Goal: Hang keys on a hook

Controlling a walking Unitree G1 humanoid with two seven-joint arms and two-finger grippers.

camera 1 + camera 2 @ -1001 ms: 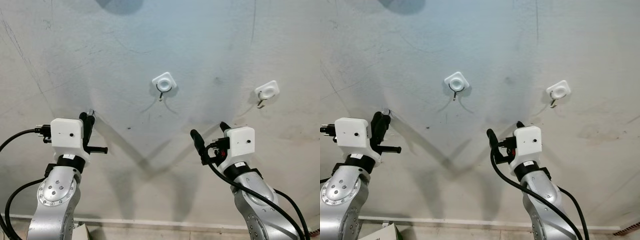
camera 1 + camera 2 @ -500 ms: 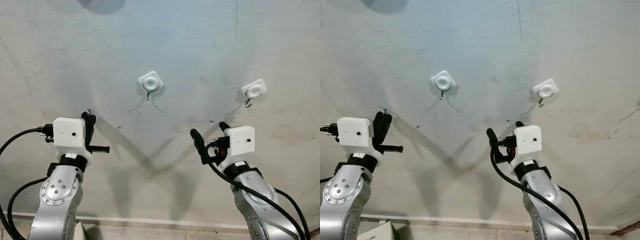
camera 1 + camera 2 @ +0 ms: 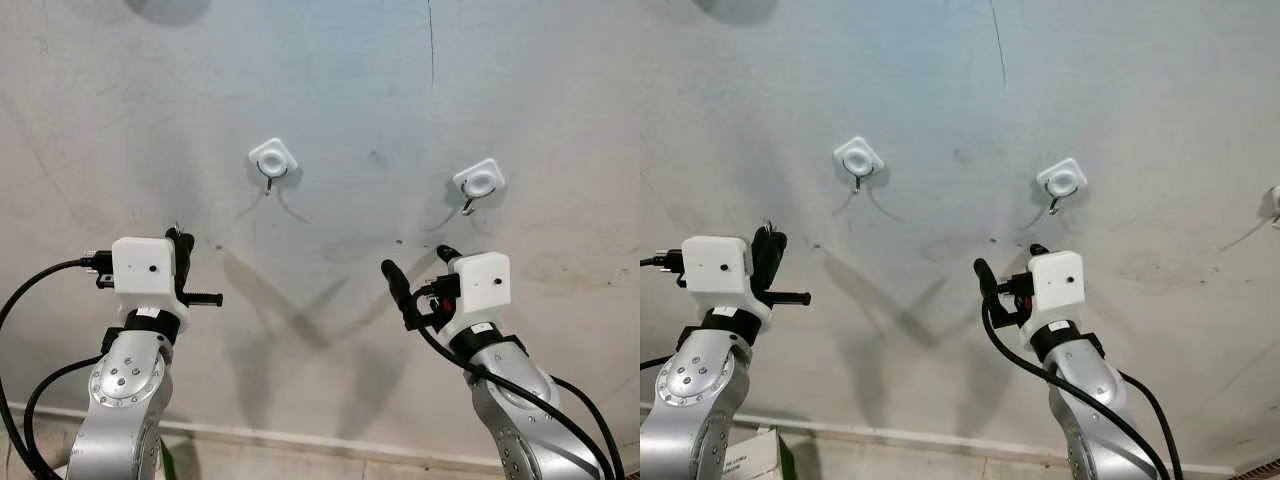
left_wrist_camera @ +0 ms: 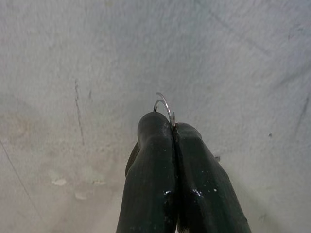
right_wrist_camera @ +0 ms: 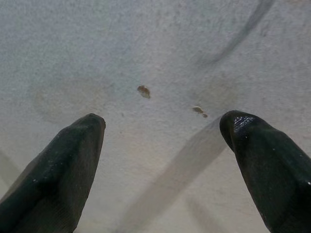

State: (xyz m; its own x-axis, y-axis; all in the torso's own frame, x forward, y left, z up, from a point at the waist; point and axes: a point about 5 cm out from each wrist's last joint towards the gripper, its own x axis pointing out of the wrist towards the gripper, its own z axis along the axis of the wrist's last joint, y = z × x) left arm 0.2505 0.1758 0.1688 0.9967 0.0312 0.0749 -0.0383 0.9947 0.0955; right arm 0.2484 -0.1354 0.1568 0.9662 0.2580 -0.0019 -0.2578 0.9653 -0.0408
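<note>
Black fingers (image 4: 160,170) of our left gripper (image 4: 172,127) press together on a thin wire key ring (image 4: 164,104), its loop poking past the tips, free to catch a hook. We hold it low and left of the nearest hook (image 3: 271,165). Our right gripper (image 5: 163,121) waits spread, empty, facing the wall (image 3: 350,80).

No readable text anywhere
</note>
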